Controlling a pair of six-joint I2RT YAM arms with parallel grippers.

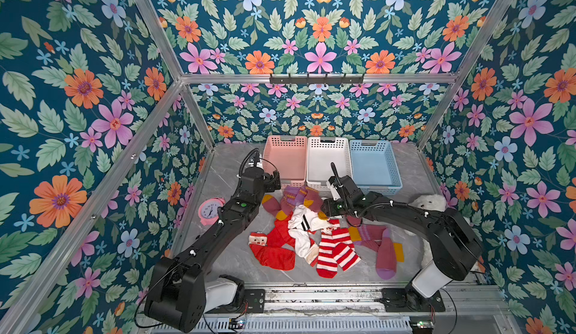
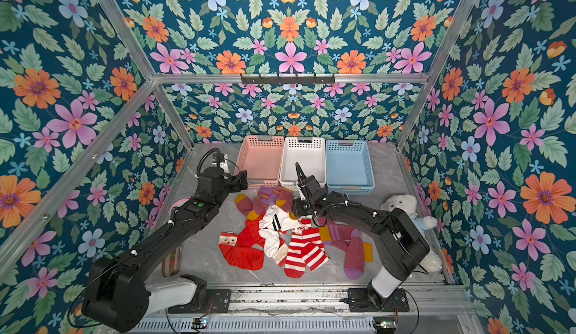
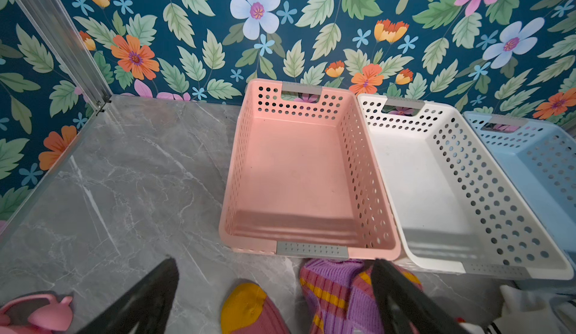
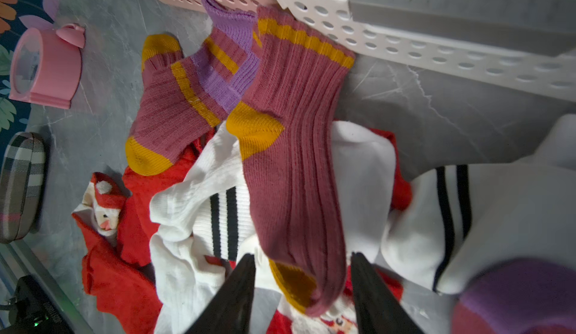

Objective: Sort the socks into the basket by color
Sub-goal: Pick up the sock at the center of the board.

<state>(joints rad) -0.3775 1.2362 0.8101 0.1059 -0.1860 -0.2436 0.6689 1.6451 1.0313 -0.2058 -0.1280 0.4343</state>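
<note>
Right hand [image 4: 302,254], half-spread, straddles the mustard toe of a maroon sock [image 4: 296,176] without visibly pinching; left hand [image 3: 274,260], at 11 o'clock of the sock pile [image 1: 311,232], gapes wide above purple-cuffed socks [image 3: 336,292]; numerals on the pink clock [image 1: 210,210] are too small to read.

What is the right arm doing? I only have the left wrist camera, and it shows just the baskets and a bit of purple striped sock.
Observer: The right gripper is down in the pile. Its jaws stand apart on either side of the mustard toe of a maroon sock.
Operator: Is anything under that sock?
Observer: Yes, it lies across white socks with black bands.
Operator: What else is left to sort?
Observer: Red-and-white striped socks and plain red socks lie nearer the arm bases.
</note>
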